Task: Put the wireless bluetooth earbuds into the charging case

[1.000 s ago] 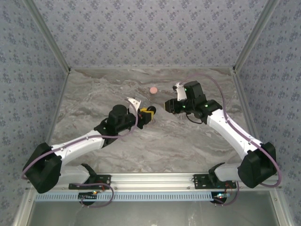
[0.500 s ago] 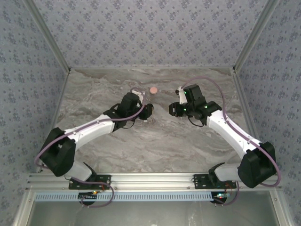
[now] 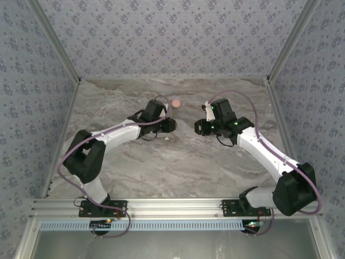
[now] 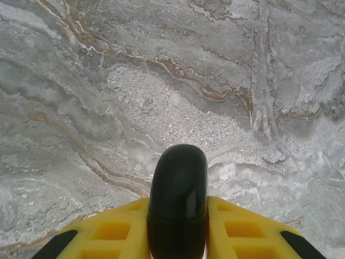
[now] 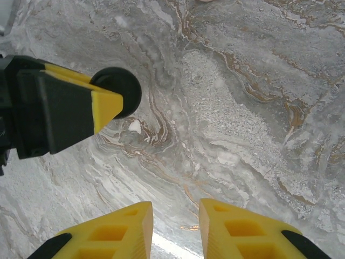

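Marble-pattern table [image 3: 161, 167] under everything. The left arm [image 3: 113, 135] and right arm [image 3: 259, 145] both reach in toward its middle, a bit nearer the far edge than the near one.

My left gripper [image 4: 178, 210] is clamped on a round black puck [image 4: 178, 178], which I'm reading as the charging case. It's pinched across its flat faces, roughly the front half pokes out past the fingertips, and it's held up off the table. The right gripper [image 5: 174, 224] sits just across from it, jaws apart, nothing in them. A round pink piece [image 3: 176, 103] lies by itself close to the middle of the far edge.

Handling-wise, the puck looks like glossy hard plastic, so my guess is light, rigid and pretty slippery. The flat faces are the place to hold it; the rounded rim would probably squirt out. I wouldn't squeeze harder, just keep it level.

The earbuds are the fiddly bit. They're too small for me to pick out against that veiny pattern, so I can't say where they lie. I'd expect them to weigh next to nothing and be hard and smooth, so a tip-only pinch across the fattest part.
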You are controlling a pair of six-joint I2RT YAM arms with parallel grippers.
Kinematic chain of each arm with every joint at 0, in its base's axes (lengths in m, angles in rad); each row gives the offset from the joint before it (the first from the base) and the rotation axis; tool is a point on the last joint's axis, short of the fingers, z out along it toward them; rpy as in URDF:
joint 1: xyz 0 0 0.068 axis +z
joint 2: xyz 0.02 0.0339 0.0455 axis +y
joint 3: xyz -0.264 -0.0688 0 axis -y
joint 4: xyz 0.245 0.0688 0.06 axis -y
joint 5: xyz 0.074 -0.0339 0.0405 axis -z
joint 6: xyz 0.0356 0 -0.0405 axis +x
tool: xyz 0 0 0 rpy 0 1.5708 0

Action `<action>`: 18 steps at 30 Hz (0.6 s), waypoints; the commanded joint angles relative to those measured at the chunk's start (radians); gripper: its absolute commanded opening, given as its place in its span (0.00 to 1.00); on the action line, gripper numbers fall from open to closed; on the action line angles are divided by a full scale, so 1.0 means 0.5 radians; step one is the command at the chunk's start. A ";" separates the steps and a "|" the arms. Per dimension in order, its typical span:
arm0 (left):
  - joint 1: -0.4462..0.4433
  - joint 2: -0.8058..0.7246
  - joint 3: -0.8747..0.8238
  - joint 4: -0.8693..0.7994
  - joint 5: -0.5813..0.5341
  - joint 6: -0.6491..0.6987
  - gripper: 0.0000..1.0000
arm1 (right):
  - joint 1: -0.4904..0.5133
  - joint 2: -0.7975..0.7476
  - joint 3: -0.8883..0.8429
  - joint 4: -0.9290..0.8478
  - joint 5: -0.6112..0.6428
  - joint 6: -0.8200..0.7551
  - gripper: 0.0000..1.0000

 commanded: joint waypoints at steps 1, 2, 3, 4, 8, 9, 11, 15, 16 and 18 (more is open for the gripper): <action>0.033 0.104 0.138 -0.072 0.135 -0.024 0.25 | -0.015 -0.047 -0.030 -0.039 0.034 -0.008 0.30; 0.039 0.140 0.163 -0.071 0.155 -0.022 0.25 | -0.015 -0.047 -0.036 -0.037 0.034 -0.007 0.30; 0.051 0.171 0.188 -0.072 0.181 -0.024 0.25 | -0.015 -0.048 -0.038 -0.032 0.031 -0.009 0.30; 0.066 0.209 0.219 -0.074 0.206 -0.031 0.25 | -0.015 -0.046 -0.039 -0.032 0.028 -0.007 0.30; 0.111 0.347 0.318 -0.057 0.307 -0.064 0.25 | -0.018 -0.044 -0.051 -0.032 0.028 -0.008 0.30; 0.118 0.381 0.352 -0.066 0.326 -0.061 0.25 | -0.017 -0.046 -0.052 -0.032 0.030 -0.009 0.30; 0.126 0.441 0.416 -0.101 0.328 -0.051 0.25 | -0.021 -0.043 -0.054 -0.032 0.031 -0.009 0.30; 0.142 0.563 0.541 -0.173 0.320 -0.042 0.25 | -0.023 -0.043 -0.054 -0.034 0.025 -0.008 0.30; 0.145 0.588 0.573 -0.196 0.318 -0.042 0.25 | -0.024 -0.045 -0.052 -0.032 0.026 -0.009 0.30; 0.151 0.648 0.647 -0.252 0.302 -0.042 0.25 | -0.025 -0.034 -0.050 -0.035 0.025 -0.009 0.31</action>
